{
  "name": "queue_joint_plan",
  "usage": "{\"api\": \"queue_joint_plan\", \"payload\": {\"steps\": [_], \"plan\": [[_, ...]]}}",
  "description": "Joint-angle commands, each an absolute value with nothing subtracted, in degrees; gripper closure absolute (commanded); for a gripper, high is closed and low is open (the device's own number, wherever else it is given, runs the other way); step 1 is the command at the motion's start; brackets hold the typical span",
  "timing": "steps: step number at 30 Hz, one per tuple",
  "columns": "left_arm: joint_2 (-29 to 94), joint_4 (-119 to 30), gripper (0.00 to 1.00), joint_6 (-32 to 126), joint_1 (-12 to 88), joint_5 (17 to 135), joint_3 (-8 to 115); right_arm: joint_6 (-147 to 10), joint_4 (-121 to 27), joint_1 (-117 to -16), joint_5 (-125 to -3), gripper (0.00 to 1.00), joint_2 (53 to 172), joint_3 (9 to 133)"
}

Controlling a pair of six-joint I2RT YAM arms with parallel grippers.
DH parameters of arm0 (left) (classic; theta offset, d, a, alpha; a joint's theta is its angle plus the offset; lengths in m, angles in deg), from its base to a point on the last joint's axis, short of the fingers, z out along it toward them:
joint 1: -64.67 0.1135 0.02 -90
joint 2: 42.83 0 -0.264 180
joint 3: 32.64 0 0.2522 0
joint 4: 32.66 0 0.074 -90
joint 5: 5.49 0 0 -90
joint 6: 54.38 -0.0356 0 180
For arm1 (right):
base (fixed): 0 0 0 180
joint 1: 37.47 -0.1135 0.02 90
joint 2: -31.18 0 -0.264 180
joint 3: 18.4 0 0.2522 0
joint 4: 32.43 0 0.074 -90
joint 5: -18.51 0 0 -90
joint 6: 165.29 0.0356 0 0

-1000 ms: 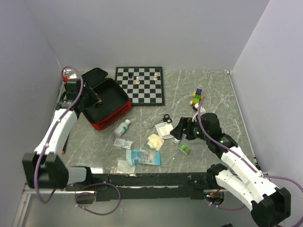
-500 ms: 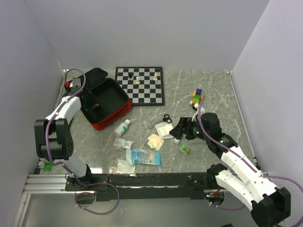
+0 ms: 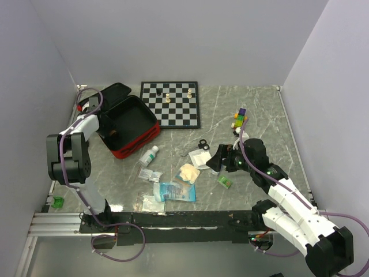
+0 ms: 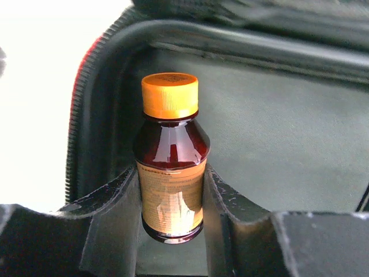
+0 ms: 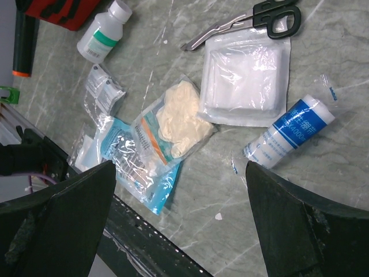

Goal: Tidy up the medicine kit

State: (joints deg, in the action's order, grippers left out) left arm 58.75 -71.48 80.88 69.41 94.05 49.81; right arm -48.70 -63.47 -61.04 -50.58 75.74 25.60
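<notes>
The medicine kit lies open at the back left, red outside with a black lining. My left gripper is inside it, shut on an amber bottle with an orange cap; both fingers press against its label. The left arm is folded close to the left wall. My right gripper hangs open above the loose supplies, with nothing between its fingers. Below it lie a bandage roll, a gauze pack, a glove packet and a blue packet.
A white bottle, scissors and a small green box lie on the marble table. A chessboard with a few pieces sits at the back. Coloured cubes stand to its right. Walls close in on three sides.
The left arm has come down into the kit, its wrist now at the kit's far left edge, still gripping the bottle. The right arm has not moved.
</notes>
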Motion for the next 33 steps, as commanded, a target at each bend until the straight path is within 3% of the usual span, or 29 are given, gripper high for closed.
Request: {"api": "queue_joint_plan", "payload": {"steps": [1,5,10,17,21,26,29,30,33], "plan": [[57.3,-70.6,0.53,83.2,70.1,95.4,51.3,-48.6,-62.1,-60.9,-50.0,0.00,75.2,25.2],[56.0,-70.7,0.36,82.8,70.1,95.2,50.6,-48.7,-62.1,-60.8,-50.0,0.00,75.7,25.3],[51.1,-71.8,0.23,82.6,70.1,94.9,50.1,-49.1,-63.0,-60.8,-50.3,0.00,75.7,25.9],[38.7,-74.5,0.18,80.8,65.7,95.4,49.3,-49.1,-63.4,-60.8,-50.5,0.00,75.0,26.0],[34.6,-77.2,0.18,76.5,54.0,97.9,49.4,-49.1,-63.5,-60.8,-51.0,0.00,74.9,25.7],[37.5,-81.0,0.25,69.8,35.5,98.7,49.0,-49.0,-63.8,-60.8,-52.0,0.00,74.5,25.2],[38.8,-83.6,0.19,68.2,27.4,103.6,49.1,-49.0,-64.0,-60.8,-52.4,0.00,74.1,25.2],[39.5,-84.6,0.01,67.7,26.3,104.5,49.4,-49.1,-64.1,-60.8,-52.5,0.00,74.0,25.1],[41.7,-86.1,0.04,66.0,24.5,105.0,49.6,-49.1,-64.0,-60.8,-52.8,0.00,74.2,24.9]]}}
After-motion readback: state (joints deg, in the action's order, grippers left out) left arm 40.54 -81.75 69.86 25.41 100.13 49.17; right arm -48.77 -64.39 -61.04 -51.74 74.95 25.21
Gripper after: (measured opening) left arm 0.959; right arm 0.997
